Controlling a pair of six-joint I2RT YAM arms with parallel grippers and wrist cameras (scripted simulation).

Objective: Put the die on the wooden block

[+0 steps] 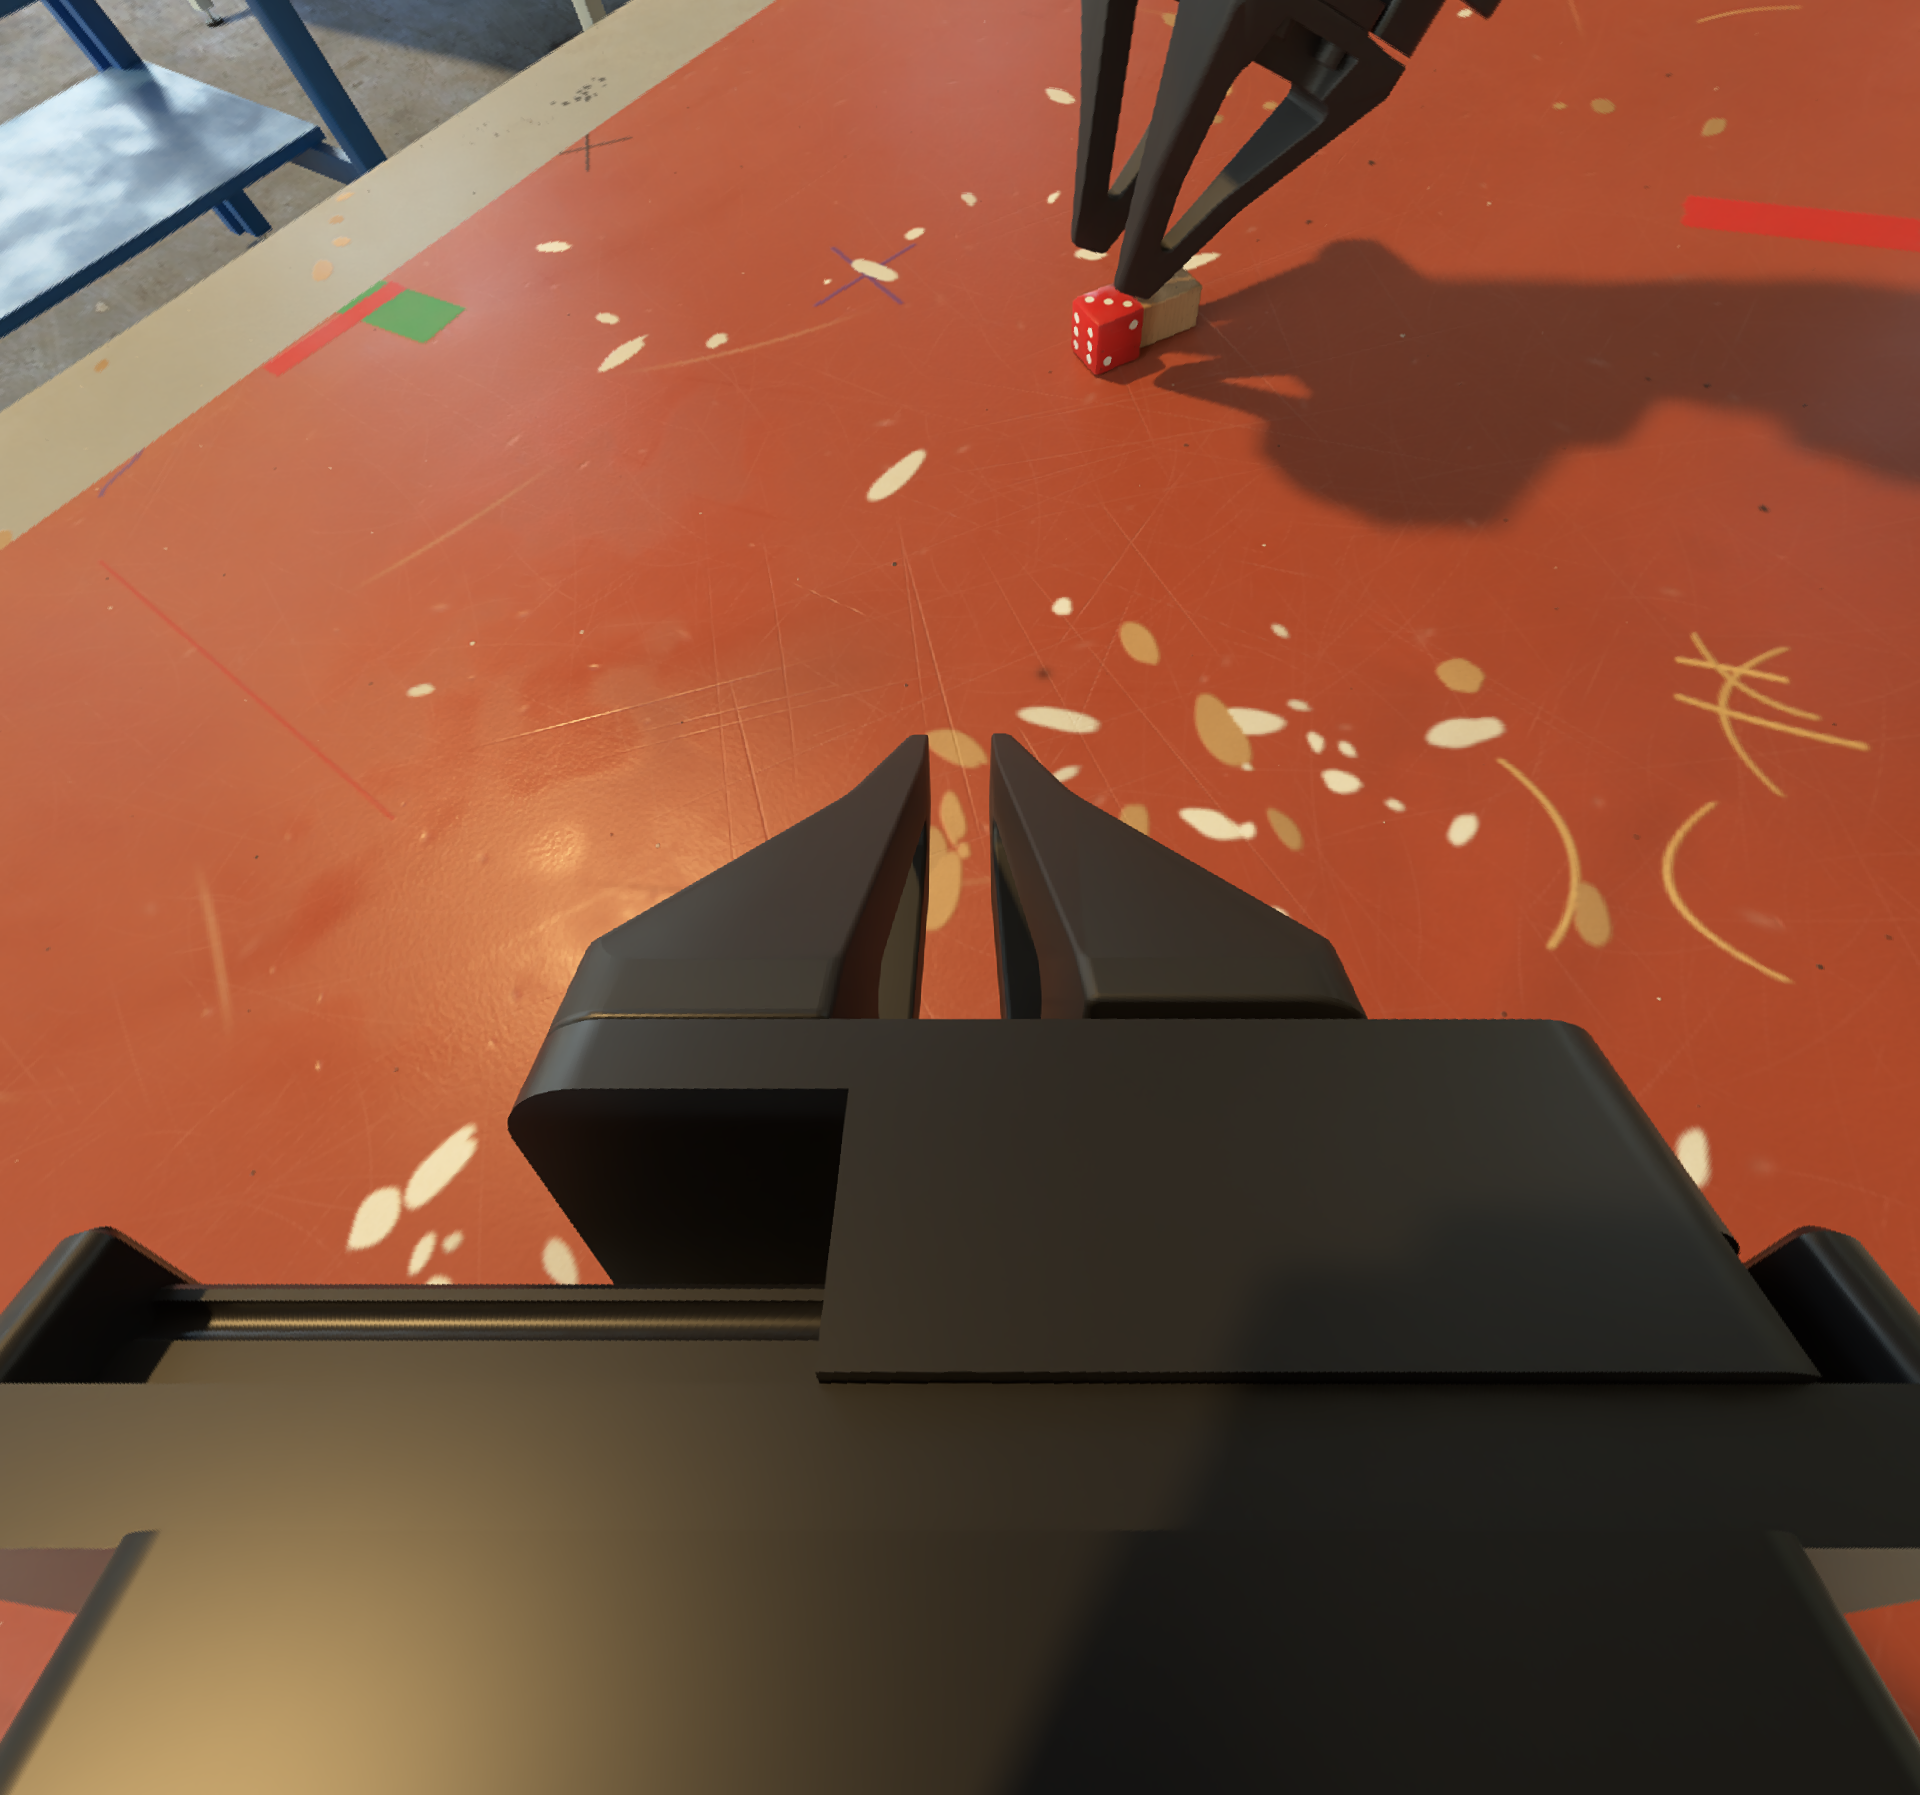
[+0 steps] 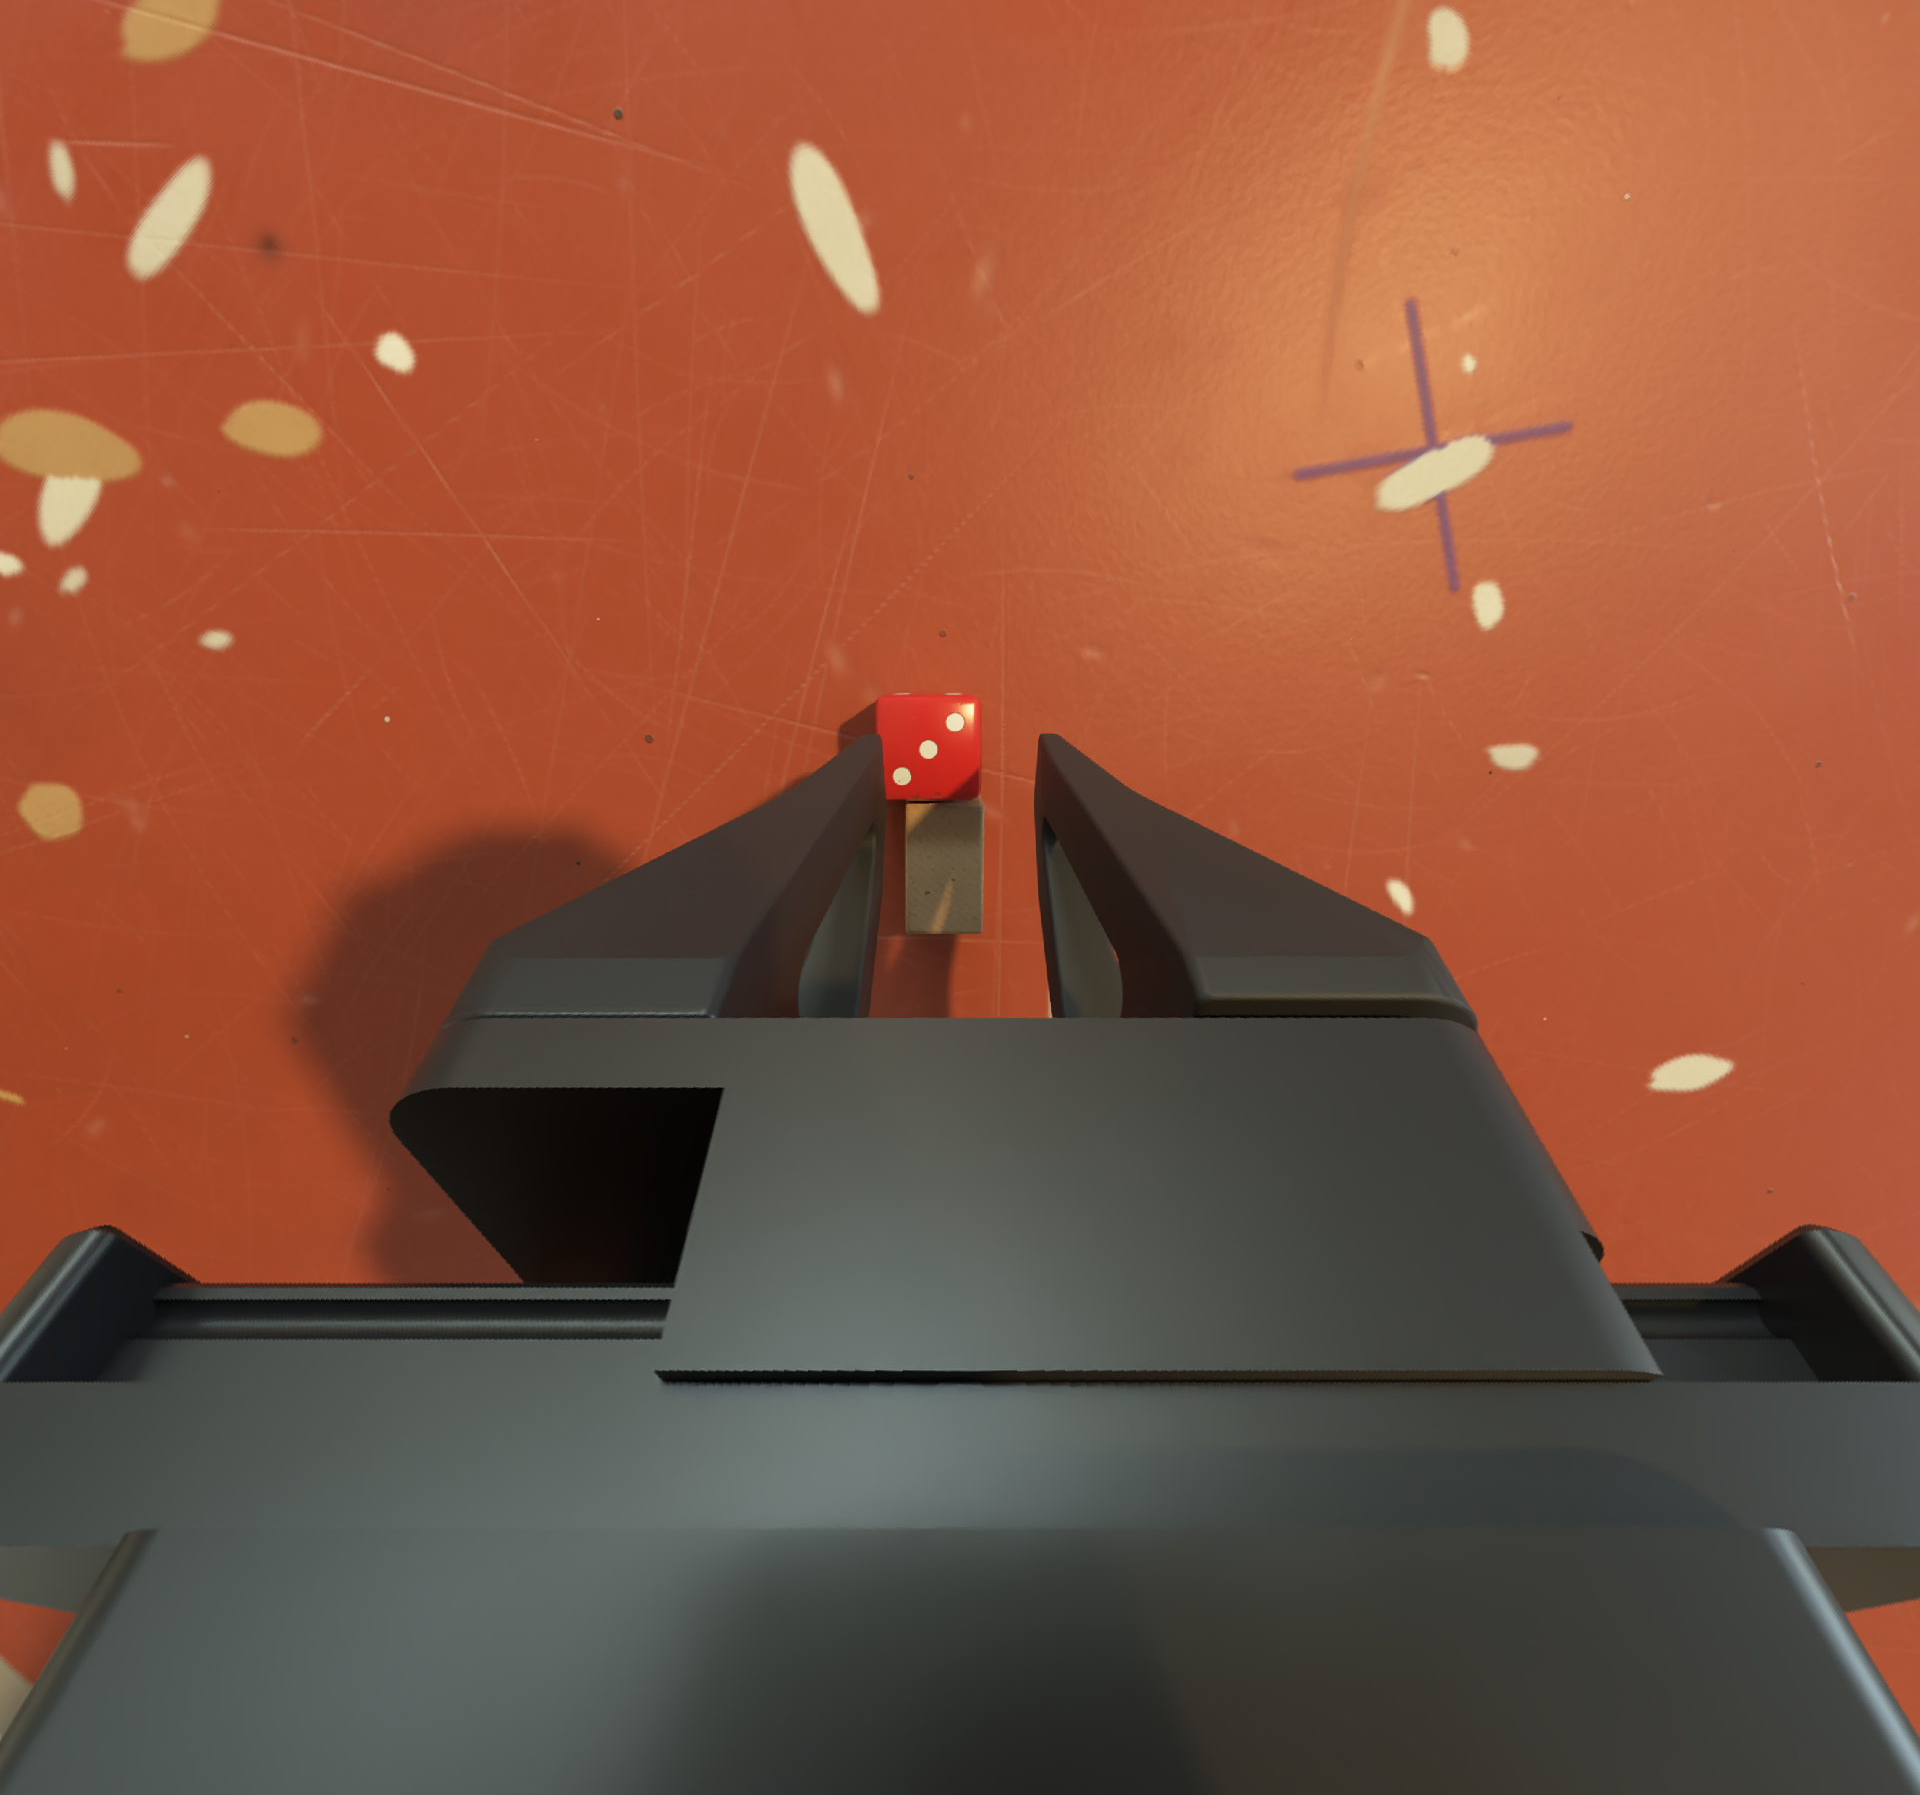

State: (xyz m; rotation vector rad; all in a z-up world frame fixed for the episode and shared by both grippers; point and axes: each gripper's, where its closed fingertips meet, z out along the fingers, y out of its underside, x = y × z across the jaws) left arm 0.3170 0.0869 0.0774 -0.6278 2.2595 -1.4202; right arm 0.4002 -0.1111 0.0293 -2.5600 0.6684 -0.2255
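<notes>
A red die with white pips (image 1: 1107, 329) lies on the red table, touching the end of a small wooden block (image 1: 1172, 311). My right gripper (image 1: 1117, 262) points down just above them, open and empty. In the right wrist view the die (image 2: 928, 746) sits between the tips of the right gripper (image 2: 961, 743), close to the left finger (image 2: 831, 841). The block (image 2: 943, 867) lies between the fingers just behind the die. My left gripper (image 1: 958, 748) is slightly open and empty, low over the table and well short of the die.
The table's tan edge (image 1: 312, 218) runs along the left, with blue-framed tables (image 1: 125, 166) on the floor beyond. Green and red tape (image 1: 395, 317) marks the table near that edge. A red strip (image 1: 1797, 223) lies at the right, and a purple cross (image 2: 1432, 444) is left of the die.
</notes>
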